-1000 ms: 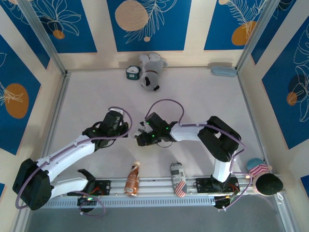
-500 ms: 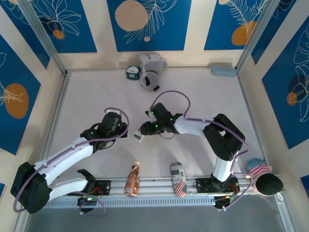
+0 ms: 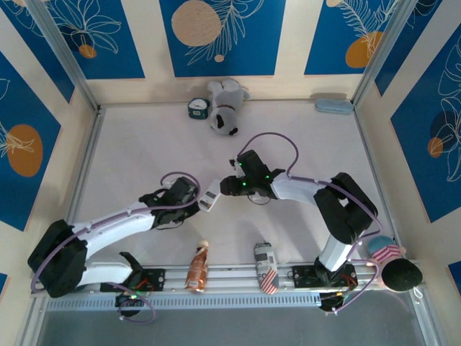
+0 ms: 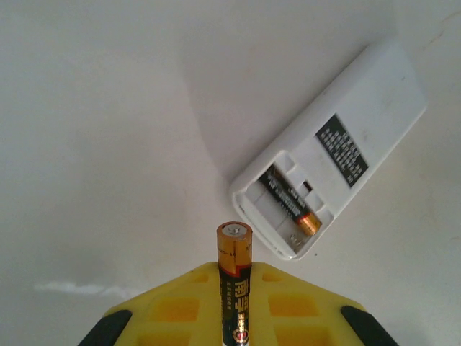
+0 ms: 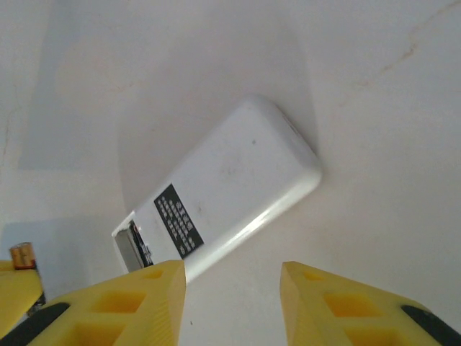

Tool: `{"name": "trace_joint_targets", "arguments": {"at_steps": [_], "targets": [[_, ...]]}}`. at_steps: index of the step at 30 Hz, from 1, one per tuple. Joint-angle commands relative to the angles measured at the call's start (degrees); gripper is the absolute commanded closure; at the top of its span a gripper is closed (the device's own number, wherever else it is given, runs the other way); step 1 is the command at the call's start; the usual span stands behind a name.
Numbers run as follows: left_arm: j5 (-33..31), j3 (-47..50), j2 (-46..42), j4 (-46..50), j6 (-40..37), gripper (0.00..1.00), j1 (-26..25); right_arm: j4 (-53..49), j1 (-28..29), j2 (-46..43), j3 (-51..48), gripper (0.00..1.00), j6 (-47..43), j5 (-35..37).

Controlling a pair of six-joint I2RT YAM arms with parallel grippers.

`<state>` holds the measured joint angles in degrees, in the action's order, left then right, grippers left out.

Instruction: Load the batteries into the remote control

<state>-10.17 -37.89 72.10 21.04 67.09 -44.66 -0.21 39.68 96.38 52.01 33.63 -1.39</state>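
The remote control (image 4: 338,144) lies back-up on the white table, its battery bay open toward my left gripper. One battery (image 4: 292,205) sits in the bay's far slot; the near slot beside it is bare. My left gripper (image 4: 234,281) is shut on a second battery (image 4: 234,249), copper end forward, just short of the bay. In the right wrist view the remote control (image 5: 230,180) lies ahead of my right gripper (image 5: 230,288), which is open and holds nothing. From above, the remote control (image 3: 209,196) sits between the left gripper (image 3: 193,200) and right gripper (image 3: 225,186).
A bottle (image 3: 197,267) and a can (image 3: 265,267) lie by the rail at the near edge. A plush toy (image 3: 225,107) and small clock (image 3: 197,108) stand at the back, a blue case (image 3: 333,106) at the back right.
My right gripper has let the remote go and drawn back to the right. My left gripper has moved right with its battery, up to the remote's open end.
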Motion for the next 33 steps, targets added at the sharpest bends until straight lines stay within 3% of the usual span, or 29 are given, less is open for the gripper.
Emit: {"name": "trace_joint_targets", "arguments": {"at_steps": [1,15,33], "targets": [[-3.99,-2.97,2.62,3.66,11.03,0.88,-2.49,3.62,0.48,-3.96,-3.28,0.59,0.47,1.32],[-10.51,-9.4,12.65,5.19,22.75,0.88,-4.73,4.18,1.7,-10.29,-5.86,0.59,1.19,1.38],[-11.83,-14.01,18.75,6.03,22.98,0.88,-4.57,4.01,1.62,-10.5,-5.6,0.59,2.0,-0.1]]}}
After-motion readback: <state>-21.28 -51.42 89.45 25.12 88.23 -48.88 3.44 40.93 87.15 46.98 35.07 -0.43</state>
